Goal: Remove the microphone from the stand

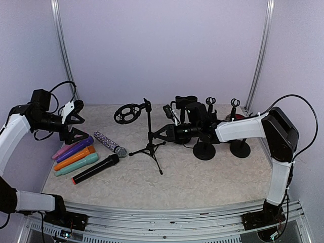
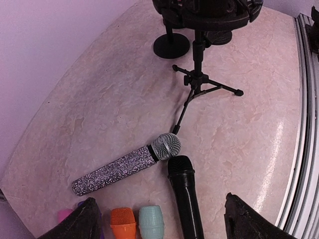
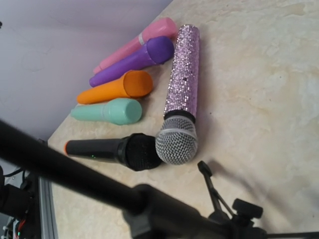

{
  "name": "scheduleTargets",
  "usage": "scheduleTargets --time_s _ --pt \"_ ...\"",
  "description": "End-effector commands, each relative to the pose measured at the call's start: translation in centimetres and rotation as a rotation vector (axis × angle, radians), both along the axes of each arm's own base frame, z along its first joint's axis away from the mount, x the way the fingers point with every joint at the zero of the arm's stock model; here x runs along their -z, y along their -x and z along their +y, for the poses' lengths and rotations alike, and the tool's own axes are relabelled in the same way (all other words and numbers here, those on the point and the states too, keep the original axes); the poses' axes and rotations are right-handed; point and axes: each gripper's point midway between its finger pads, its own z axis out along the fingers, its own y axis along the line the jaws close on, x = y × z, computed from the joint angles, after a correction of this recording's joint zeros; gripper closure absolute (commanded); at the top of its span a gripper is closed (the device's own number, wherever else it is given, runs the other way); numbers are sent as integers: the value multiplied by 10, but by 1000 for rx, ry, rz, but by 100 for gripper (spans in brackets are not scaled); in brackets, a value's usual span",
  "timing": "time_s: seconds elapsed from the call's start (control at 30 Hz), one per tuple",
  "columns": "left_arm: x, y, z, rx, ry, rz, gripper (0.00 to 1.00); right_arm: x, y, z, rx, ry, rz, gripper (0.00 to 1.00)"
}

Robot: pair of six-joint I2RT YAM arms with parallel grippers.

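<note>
At the middle of the counter [image 1: 202, 177], a tripod stand [image 1: 148, 119] is set upright, with its ring-shaped mount [image 1: 126, 114] tipped out to the left; the right end effector [image 1: 158, 135] is seen at the stand's pole, and it is clenched on the pole; the sequined microphone [image 1: 109, 143] is laid flat on the counter left of the stand, its mesh head placed near a tripod leg and just beside the head of a black microphone [image 1: 95, 168]; teal [image 1: 76, 165], orange [image 1: 74, 158], purple [image 1: 76, 148] and pink [image 1: 62, 151] microphones are laid side by side further left; the left end effector [image 1: 80, 126] is held above that group, released, with nothing gripped between its fingers; round-based stands [image 1: 204, 150] are grouped to the right of the tripod.
</note>
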Motion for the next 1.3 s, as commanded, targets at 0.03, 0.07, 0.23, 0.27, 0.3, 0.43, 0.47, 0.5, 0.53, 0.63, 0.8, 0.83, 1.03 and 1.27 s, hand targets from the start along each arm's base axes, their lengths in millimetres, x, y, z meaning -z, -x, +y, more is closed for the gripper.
scheduleTargets --time_s 0.03,0.07,0.23,0.27,0.3,0.43,0.47,0.5,0.53,0.63,0.8,0.83,1.03,1.27 --pt "-7 4 -8 -14 97 79 18 -7 -4 -9 44 7 -25 100" --pt "-7 6 -10 -13 99 86 18 -8 -2 -12 45 11 -28 100" --pt "-2 11 -25 -3 65 114 20 -10 10 -20 16 54 -30 100" --pt "-3 12 -29 2 69 115 20 -12 12 -21 12 56 -28 100" --pt "-4 13 -32 6 74 117 20 -14 14 -21 6 54 -26 100" --pt "-6 15 -39 8 87 121 20 -4 18 -23 -7 76 6 100" --pt "-5 15 -39 6 86 123 20 3 19 -23 -6 88 19 100" --pt "-4 15 -39 2 83 126 20 10 19 -24 -5 100 30 100" --pt "-2 15 -38 -1 78 127 20 16 19 -23 -5 108 39 100" --pt "2 14 -36 -14 62 130 20 28 15 -18 1 147 18 100" --pt "3 14 -35 -20 56 123 20 32 1 -5 42 259 -106 100" --pt "3 13 -34 -22 55 122 20 34 -1 -4 56 287 -134 100" --pt "4 12 -33 -31 49 121 20 47 -1 -9 132 427 -292 100" --pt "4 10 -32 -35 47 117 20 44 2 -14 141 468 -419 100"
